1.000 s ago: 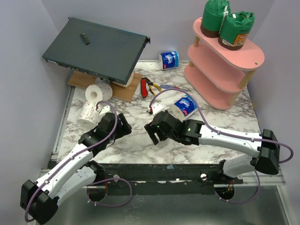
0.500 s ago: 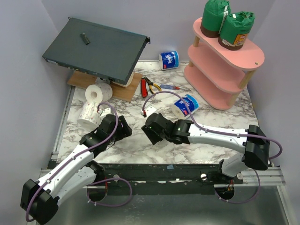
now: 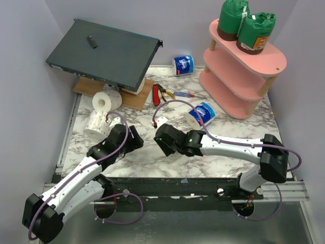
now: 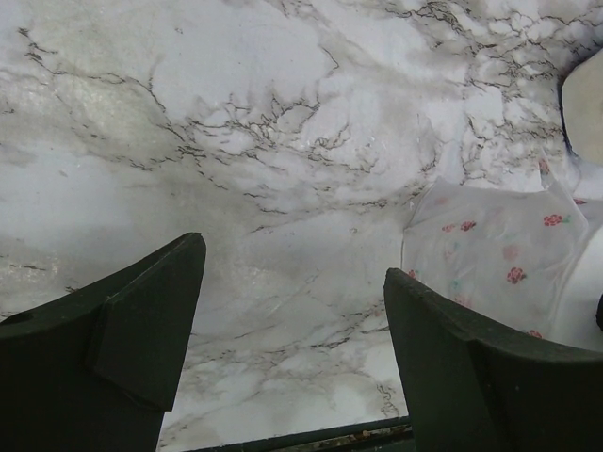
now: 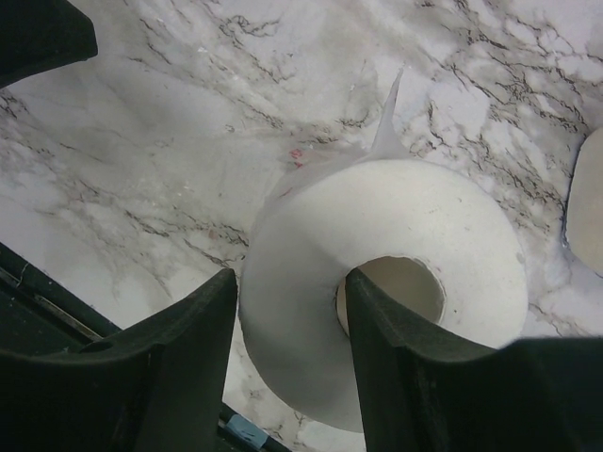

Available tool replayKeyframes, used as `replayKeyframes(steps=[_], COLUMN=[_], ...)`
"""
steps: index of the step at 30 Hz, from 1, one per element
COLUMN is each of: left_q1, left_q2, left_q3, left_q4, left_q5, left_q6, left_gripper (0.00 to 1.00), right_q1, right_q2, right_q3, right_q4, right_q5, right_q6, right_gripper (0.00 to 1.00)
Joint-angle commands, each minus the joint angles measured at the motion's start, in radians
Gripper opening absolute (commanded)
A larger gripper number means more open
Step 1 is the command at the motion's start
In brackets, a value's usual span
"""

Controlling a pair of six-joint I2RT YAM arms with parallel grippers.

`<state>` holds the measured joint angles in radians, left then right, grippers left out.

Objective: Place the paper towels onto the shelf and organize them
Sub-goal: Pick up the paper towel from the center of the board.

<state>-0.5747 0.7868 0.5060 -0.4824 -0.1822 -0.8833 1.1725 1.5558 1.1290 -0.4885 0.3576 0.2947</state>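
Note:
In the right wrist view my right gripper (image 5: 290, 282) is closing on a white paper towel roll (image 5: 452, 226). One finger presses its outer wall and the other sits inside the core. In the top view that gripper (image 3: 166, 145) hides the roll. My left gripper (image 3: 136, 140) hangs open over bare marble (image 4: 294, 259), beside flower-printed white paper (image 4: 490, 254). Two white rolls (image 3: 105, 100) (image 3: 96, 123) lie at the left. Blue-and-white rolls lie at the back (image 3: 183, 65) and mid-table (image 3: 200, 115). Two green bags (image 3: 232, 19) (image 3: 256, 33) stand on the pink shelf (image 3: 274, 58).
A dark grey flat box (image 3: 104, 53) leans at the back left over a wooden board (image 3: 134, 99). Red-handled pliers (image 3: 158, 94) lie near the middle back. Purple walls close in both sides. A dark rail (image 3: 177, 183) runs along the table's near edge.
The right gripper has moved down a little and its jaws have narrowed onto the white roll. The left arm has stayed still.

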Motion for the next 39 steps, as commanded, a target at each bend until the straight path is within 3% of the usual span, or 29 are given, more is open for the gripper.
replayKeyframes(steps=[1,18,26,30,39], left_q1=[0.009,0.011,0.011,0.011,0.011], left_q2=[0.006,0.014,0.013,0.013,0.042], left_q3=[-0.018,-0.002,-0.001,0.004,0.029], left_q4=[0.028,0.033,0.039,0.048,0.085], left_q5=[0.024,0.033,0.049,0.063,0.125], left_q6=[0.001,0.018,0.023,0.025,0.013], left_gripper=[0.81,0.81,0.81,0.81,0.8], right_q1=[0.008,0.008,-0.012,-0.136,-0.456], right_q2=[0.018,-0.095,-0.149,-0.156,-0.134], right_q3=[0.025,0.123,0.282,0.368,0.502], right_q4=[0.007,-0.119,-0.292,-0.334,-0.259], right_q5=[0.033,0.101,0.317,0.337,0.305], right_q6=[0.007,0.001,-0.018,-0.051,-0.128], right_gripper=[0.51,0.34,0.34,0.34,0.33])
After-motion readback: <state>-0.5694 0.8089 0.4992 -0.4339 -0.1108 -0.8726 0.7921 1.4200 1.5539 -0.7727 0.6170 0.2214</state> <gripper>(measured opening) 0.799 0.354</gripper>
